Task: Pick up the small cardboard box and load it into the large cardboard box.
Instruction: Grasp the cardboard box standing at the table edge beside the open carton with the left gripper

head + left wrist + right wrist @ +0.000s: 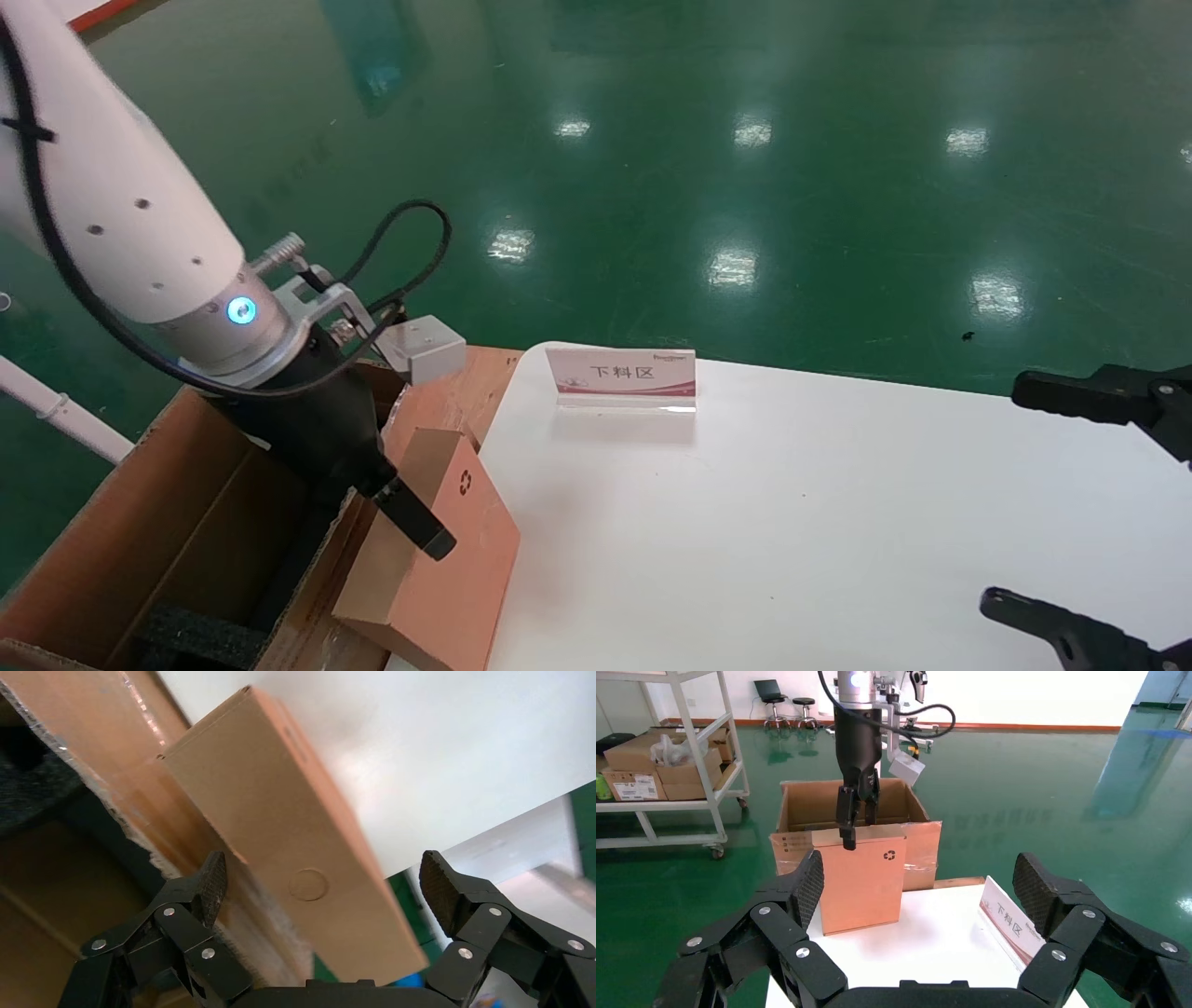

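The small cardboard box stands on edge at the white table's left end, its recycling symbol facing the table, and it is upright beside the large cardboard box. My left gripper hangs open over its upper edge, with one finger in front of its face. In the left wrist view the small cardboard box lies between the wide-spread fingers of the left gripper, untouched. My right gripper is open and empty over the table's right side, facing the small cardboard box.
A standing sign is at the table's far edge. Black foam lies inside the large carton, whose taped flap hangs beside the small box. A shelf cart with cartons stands on the green floor beyond.
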